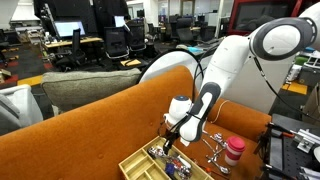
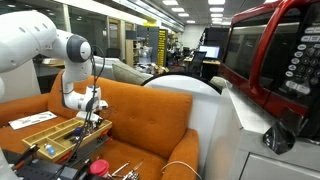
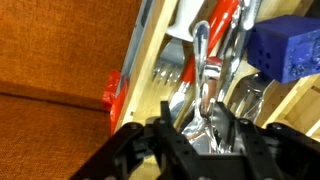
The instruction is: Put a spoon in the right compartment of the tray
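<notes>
Over the cutlery tray [image 1: 135, 162] on the orange sofa [image 1: 90, 125], my open claw [image 3: 203, 130] hovered above a silver spoon [image 3: 203, 70].

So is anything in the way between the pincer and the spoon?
No, nothing visible is in the way. In the wrist view the pincer is right over a silver spoon lying in the tray. Forks lie beside it and a blue block sits off to one side, not between.
</notes>
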Robot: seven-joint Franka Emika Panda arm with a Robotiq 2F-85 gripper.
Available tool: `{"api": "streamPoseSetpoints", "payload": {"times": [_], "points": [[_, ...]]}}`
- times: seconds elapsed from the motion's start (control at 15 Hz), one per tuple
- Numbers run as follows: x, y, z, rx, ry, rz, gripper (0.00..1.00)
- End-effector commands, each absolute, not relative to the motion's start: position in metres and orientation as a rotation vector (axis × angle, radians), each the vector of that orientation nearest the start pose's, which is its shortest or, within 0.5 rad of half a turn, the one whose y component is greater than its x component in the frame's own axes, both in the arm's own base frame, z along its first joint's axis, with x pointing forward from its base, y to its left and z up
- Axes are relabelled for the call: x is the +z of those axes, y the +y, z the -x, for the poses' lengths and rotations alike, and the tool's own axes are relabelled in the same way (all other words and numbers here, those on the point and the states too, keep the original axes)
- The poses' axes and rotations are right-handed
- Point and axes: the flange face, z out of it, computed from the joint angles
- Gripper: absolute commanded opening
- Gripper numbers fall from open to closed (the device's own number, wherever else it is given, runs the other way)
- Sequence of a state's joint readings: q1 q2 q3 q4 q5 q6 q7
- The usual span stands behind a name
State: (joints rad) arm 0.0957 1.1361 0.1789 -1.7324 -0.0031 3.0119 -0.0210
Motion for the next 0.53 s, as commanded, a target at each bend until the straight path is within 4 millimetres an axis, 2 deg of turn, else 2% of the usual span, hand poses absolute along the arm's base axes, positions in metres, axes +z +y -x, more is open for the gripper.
{"api": "streamPoseSetpoints", "payload": {"times": [0.0, 0.2, 0.47], "points": [[-0.033, 0.153, -0.588, -0.244, -0.275, 2.992, 0.81], [-0.022, 0.135, -0.581, -0.313, -0.237, 2.999, 0.99], [-0.001, 0.106, -0.563, -0.426, -0.123, 3.0, 1.0]]}}
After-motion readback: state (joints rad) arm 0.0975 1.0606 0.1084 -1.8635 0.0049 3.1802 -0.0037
